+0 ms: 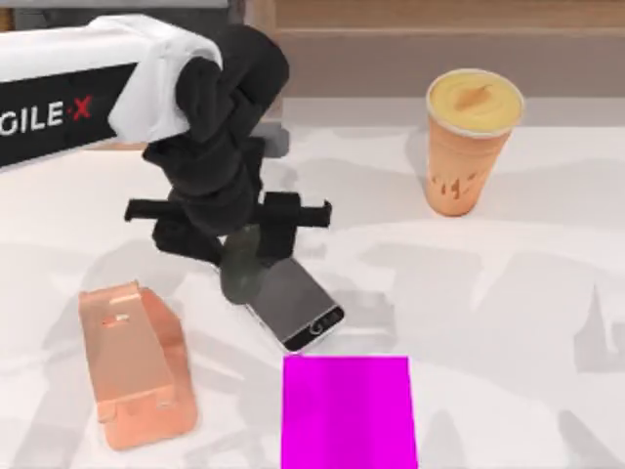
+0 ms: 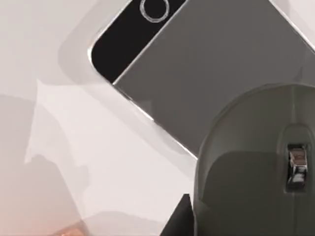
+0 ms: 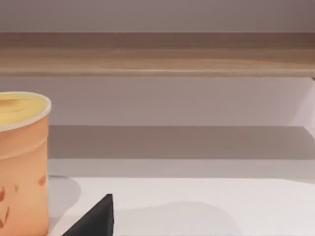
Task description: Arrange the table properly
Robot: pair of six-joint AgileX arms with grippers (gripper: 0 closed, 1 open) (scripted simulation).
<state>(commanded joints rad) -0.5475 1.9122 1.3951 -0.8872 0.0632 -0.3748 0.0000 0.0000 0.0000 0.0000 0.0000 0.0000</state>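
The white table carries a black phone, which lies flat and at an angle near the middle. Just above the phone's far end my left gripper points down, shut on a dark olive mouse. In the left wrist view the mouse with its scroll wheel sits close over the phone. One black fingertip of my right gripper is low in the right wrist view, near the cup.
A salmon-coloured phone stand lies at the front left. A magenta pad sits at the front edge, right of the stand. An orange cup stands at the back right, in front of the wood-and-grey shelf.
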